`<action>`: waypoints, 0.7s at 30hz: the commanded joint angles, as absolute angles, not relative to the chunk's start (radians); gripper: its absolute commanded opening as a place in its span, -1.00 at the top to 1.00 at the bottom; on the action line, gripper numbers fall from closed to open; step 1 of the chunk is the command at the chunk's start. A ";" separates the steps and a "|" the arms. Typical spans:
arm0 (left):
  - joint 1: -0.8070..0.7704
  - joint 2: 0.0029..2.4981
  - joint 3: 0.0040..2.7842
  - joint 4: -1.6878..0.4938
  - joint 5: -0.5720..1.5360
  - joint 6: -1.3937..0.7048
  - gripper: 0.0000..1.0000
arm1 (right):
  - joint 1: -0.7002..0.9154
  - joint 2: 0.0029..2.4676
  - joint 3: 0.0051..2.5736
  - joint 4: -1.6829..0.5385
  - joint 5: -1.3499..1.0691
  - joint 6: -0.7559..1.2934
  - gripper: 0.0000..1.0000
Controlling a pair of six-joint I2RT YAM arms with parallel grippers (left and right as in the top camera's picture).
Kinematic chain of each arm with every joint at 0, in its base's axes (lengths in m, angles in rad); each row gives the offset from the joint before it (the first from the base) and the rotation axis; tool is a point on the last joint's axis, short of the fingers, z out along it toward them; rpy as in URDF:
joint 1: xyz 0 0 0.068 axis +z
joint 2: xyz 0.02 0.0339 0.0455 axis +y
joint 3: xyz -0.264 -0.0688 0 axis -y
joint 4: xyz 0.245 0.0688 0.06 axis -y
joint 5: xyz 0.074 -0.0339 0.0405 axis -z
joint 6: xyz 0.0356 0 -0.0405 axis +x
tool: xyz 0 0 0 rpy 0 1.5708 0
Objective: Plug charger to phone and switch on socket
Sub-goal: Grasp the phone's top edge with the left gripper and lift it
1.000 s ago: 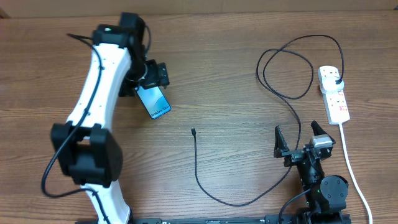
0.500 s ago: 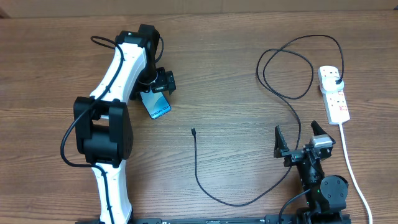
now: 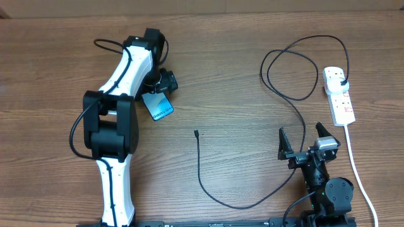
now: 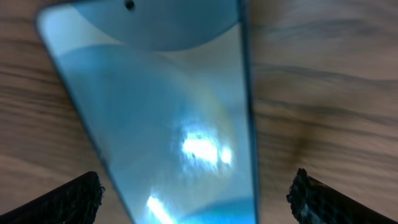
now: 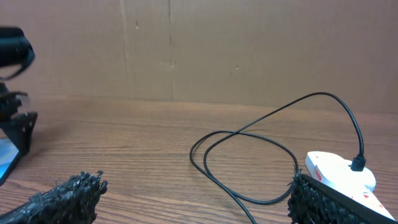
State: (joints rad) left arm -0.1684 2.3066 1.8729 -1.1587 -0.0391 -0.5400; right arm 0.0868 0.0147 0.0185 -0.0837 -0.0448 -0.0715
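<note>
Phone (image 4: 161, 112) is our business at this step. Our left gripper (image 4: 193, 200) hangs close over it with jaws spread wide, one coarse black fingertip (image 4: 65, 200) on each side of the glass, and it grips nothing. The phone lies flat on the wooden table (image 3: 63, 63), left of the middle and set at a slant.

We judge this to be the approach to the handset, with nothing plugged yet. Next, we think, the fingers must close squarely on the two thin dark edges. The screen is glossy and throws back a bright glare, so it looks slippery, and a skewed pinch could spin it on the grained wood.

Further out, the charger (image 3: 199, 165) trails as a thin, limp black line. Its small connector tip (image 3: 196, 133) rests near the table's centre, well apart from the phone. Our right gripper (image 3: 304, 141) is also wide open and empty at the near right, just beside a bend of that cable, so fetching the tip would fall to it. At the far right lies the socket (image 3: 342, 104), a long block of hard white plastic with red marks. The plug (image 3: 341, 82) sits in its far end, and a thick white cord (image 3: 356, 170) runs off towards us.
</note>
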 commanded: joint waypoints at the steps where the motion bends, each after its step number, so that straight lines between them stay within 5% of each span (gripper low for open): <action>1: -0.162 2.352 1.885 -1.168 -0.054 -0.566 -1.00 | 0.093 0.003 0.008 -0.081 -0.047 -0.076 -1.00; 21: -0.243 2.368 1.829 -1.227 -0.007 -0.493 -0.81 | 0.093 0.003 0.008 -0.081 -0.047 -0.076 -1.00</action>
State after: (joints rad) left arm -0.2173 2.3360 1.8698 -1.2301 -0.0216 -0.5171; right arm 0.0868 0.0147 0.0185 -0.0834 -0.0448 -0.0711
